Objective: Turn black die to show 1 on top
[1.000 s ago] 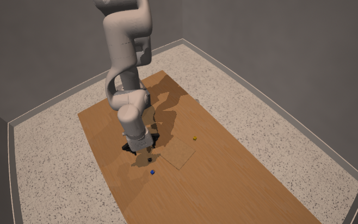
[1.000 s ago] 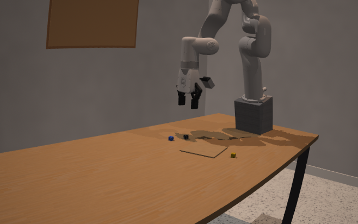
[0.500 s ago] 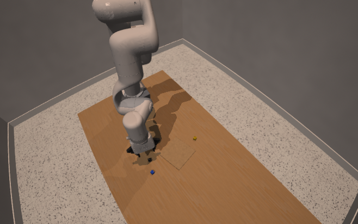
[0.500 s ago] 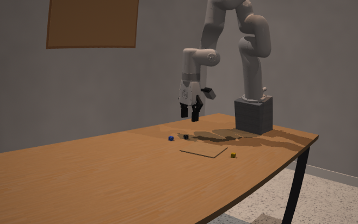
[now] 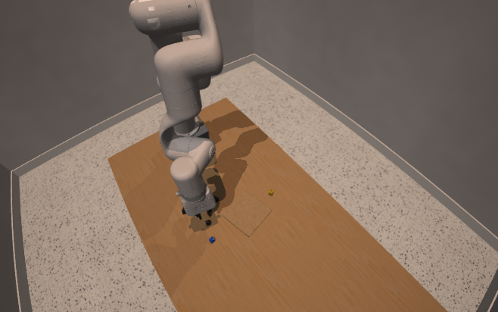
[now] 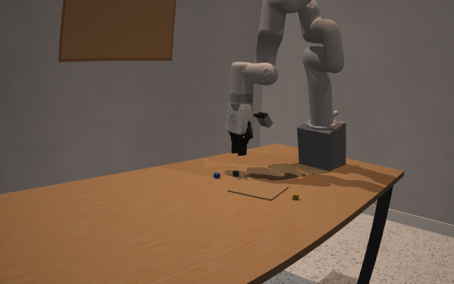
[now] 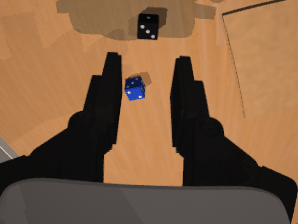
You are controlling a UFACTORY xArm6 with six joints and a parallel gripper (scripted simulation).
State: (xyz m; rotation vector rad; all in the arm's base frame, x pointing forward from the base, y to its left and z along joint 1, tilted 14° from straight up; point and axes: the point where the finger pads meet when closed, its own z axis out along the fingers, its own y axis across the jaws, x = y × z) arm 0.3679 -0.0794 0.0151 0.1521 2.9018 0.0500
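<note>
Currently, the black die (image 5: 208, 223) (image 6: 235, 174) (image 7: 148, 27) is seen on the worktop (image 5: 287, 265) (image 6: 138, 220) (image 7: 145, 165), below and apart from the hand (image 5: 204, 215) (image 6: 239, 154) (image 7: 147, 74), whose fingers are held partly spread, nothing being gripped.

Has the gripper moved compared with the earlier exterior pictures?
Yes. The gripper has come down, closer to the table top, in the exterior view.
</note>
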